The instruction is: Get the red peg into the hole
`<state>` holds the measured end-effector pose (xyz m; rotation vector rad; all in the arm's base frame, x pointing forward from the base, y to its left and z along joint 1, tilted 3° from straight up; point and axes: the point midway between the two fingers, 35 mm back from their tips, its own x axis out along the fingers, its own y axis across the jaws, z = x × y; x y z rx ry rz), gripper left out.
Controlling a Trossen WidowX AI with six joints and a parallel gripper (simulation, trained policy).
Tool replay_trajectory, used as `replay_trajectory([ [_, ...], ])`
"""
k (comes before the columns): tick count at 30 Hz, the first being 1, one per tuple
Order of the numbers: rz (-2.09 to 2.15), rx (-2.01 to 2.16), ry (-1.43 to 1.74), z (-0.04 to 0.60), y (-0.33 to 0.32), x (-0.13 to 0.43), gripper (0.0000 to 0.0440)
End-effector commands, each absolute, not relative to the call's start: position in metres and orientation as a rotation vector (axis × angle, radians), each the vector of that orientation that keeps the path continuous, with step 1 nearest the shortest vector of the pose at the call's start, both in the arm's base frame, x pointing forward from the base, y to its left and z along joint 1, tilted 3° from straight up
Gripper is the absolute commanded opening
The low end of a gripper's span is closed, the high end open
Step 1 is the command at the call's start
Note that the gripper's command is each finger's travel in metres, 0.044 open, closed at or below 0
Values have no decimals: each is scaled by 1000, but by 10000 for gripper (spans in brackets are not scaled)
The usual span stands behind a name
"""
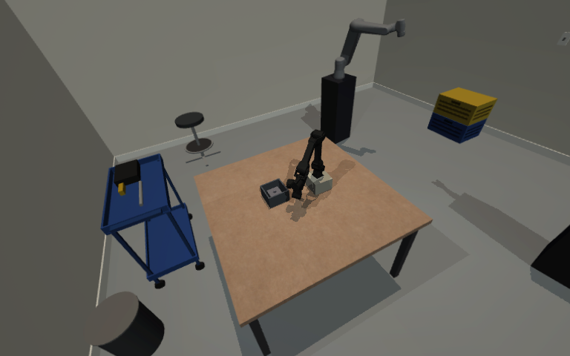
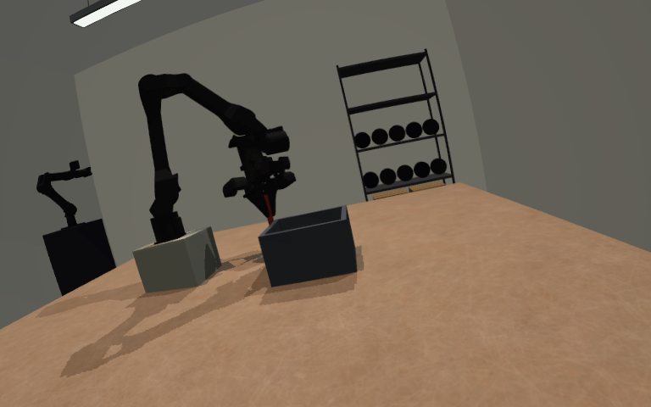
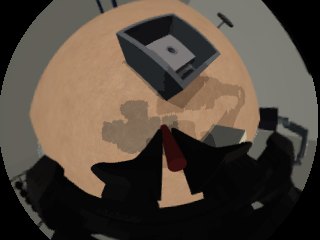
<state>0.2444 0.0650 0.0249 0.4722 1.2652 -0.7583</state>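
Grips the slim red cylindrical peg [image 2: 269,208] [image 3: 173,152] between the fingers of the black parallel-jaw gripper [image 1: 296,196] [image 2: 271,214] [image 3: 166,131], closed firmly on it. Holds it nearly upright, outside the dark grey open square box [image 1: 274,200] [image 2: 312,256] [image 3: 145,65], on the side of the box toward the pale grey-green base block [image 1: 322,186] [image 2: 168,268] [image 3: 232,134]. Cannot tell from the exterior view how high the lower end hangs, hidden behind the wall of the box. Shows, at the bottom inside the box, a light grey flat plate [image 1: 279,190] [image 3: 182,57] with a round hole near its middle, unfilled. Sits, box and base block alike, apart on the tan wooden table [image 1: 315,243] [image 2: 431,311] [image 3: 75,85]. Stands, beyond the table on the far side of the box from the base block, a blue metal cart [image 1: 153,185].
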Motion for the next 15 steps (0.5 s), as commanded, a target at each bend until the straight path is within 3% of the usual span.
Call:
replay_trajectory([
  [1, -751, 459, 1237, 39, 58, 256, 0],
  [15, -781, 466, 1189, 70, 18, 293, 0],
])
